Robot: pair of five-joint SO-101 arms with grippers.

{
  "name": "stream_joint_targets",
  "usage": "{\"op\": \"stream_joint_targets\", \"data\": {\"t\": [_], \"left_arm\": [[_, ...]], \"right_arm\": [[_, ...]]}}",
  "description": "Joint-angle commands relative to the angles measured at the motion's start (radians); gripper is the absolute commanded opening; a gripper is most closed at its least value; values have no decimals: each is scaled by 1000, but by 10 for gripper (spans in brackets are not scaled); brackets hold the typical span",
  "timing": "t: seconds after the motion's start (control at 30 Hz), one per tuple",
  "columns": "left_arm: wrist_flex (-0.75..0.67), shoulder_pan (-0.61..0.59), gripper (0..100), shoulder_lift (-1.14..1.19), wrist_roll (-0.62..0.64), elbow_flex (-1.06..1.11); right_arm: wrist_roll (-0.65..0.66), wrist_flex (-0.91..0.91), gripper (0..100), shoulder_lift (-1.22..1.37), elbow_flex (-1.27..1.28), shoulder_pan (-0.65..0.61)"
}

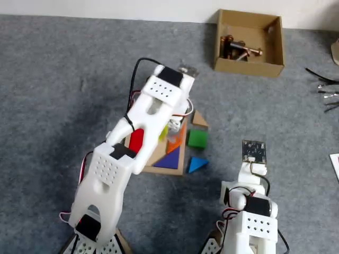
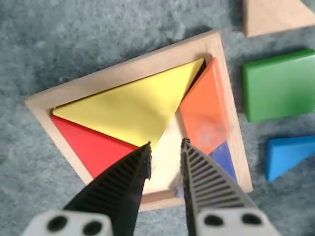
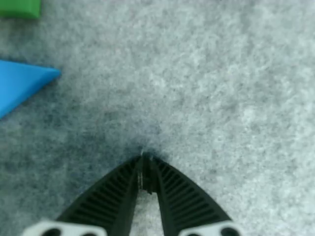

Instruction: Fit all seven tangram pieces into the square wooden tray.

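The left gripper (image 2: pixel 165 147) is held above the partly filled wooden tray (image 2: pixel 123 74), fingers slightly apart. The right gripper (image 3: pixel 146 164) is held over the counter (image 3: pixel 221 73), fingers together. A green square (image 2: pixel 278 83) and a blue triangle (image 2: pixel 290 152) are seen beside the tray.

— What did your feed show of the tray?

— I saw the square wooden tray (image 2: pixel 123 66) flat on the grey desk (image 2: pixel 74 29), partly filled. A large yellow triangle (image 2: pixel 133 105) lay along one rim, and a red triangle (image 2: pixel 91 145) met one of its shorter edges. An orange parallelogram (image 2: pixel 204 113) sat against the neighbouring rim, with a violet-blue piece (image 2: pixel 224 157) next to it. Bare tray floor showed between them.

— And the others?

— Three lay on the desk beside the tray. There was a green four-sided piece (image 2: pixel 278 86), with a blue triangle (image 2: pixel 290 152) on one side of it and a plain wooden triangle (image 2: pixel 273 14) on the other.
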Motion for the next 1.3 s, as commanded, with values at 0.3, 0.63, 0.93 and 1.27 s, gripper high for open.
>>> {"op": "stream_joint_targets", "data": {"t": [0.3,0.63,0.93,1.27], "left_arm": [[-84,93,104,-13,-5,-51],[-118,93,104,97,-6,-51],[-110,82,104,96,-6,-88],[2,73,104,-54,-2,-240]], "right_arm": [[20,-33,9,-1,21,-12],[20,-33,9,-1,21,-12],[20,-33,9,-1,21,-12],[20,-33,9,-1,21,-12]]}}
